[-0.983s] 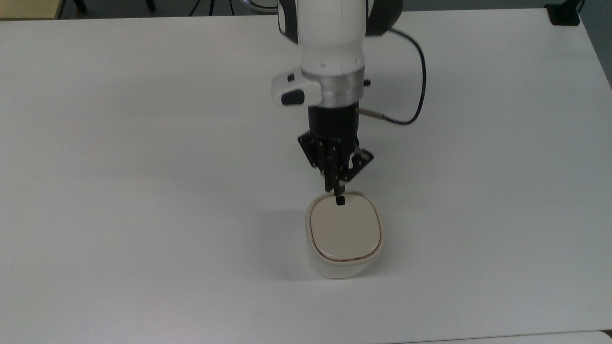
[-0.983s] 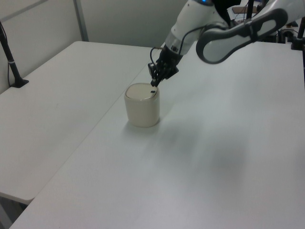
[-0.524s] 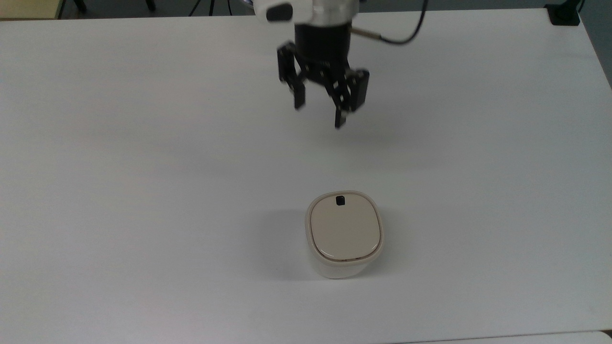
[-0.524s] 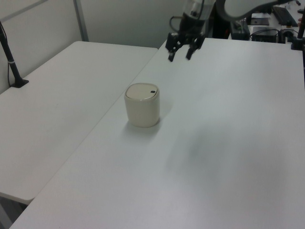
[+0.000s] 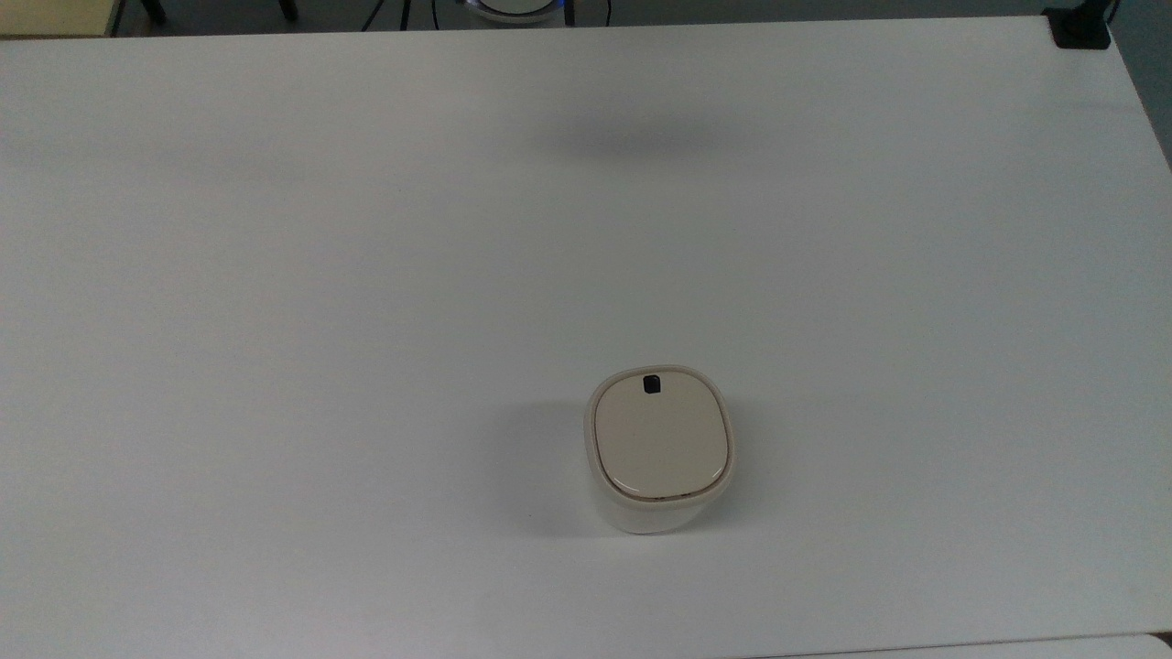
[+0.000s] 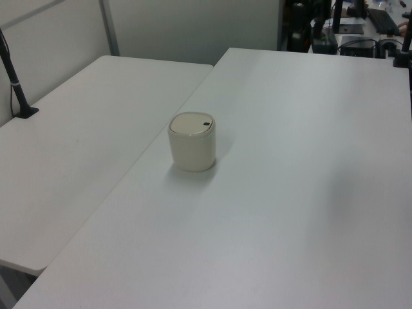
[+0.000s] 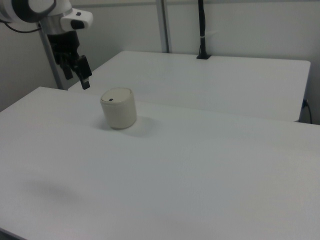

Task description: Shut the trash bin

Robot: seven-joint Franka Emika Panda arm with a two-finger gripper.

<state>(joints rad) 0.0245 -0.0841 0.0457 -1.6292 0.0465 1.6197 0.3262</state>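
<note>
White counter [image 5: 275, 275], a second white counter [image 6: 77, 129] beside it, black clamped pole [image 7: 202, 30] at its far edge

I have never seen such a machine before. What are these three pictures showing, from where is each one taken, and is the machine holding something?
These are three cameras watching one white table at the same moment. The top view looks down from above. The left view and the right view look across the table from two sides.

On the table stands one thing: a small cream-white trash bin with a beige lid that lies flat and closed. The lid has a small black square mark.

The machine is a robot arm, white with dark parts, seen in the right view's upper left. At its end is the gripper, a two-finger claw. It hangs in the air, apart from the bin, and holds nothing.
</note>
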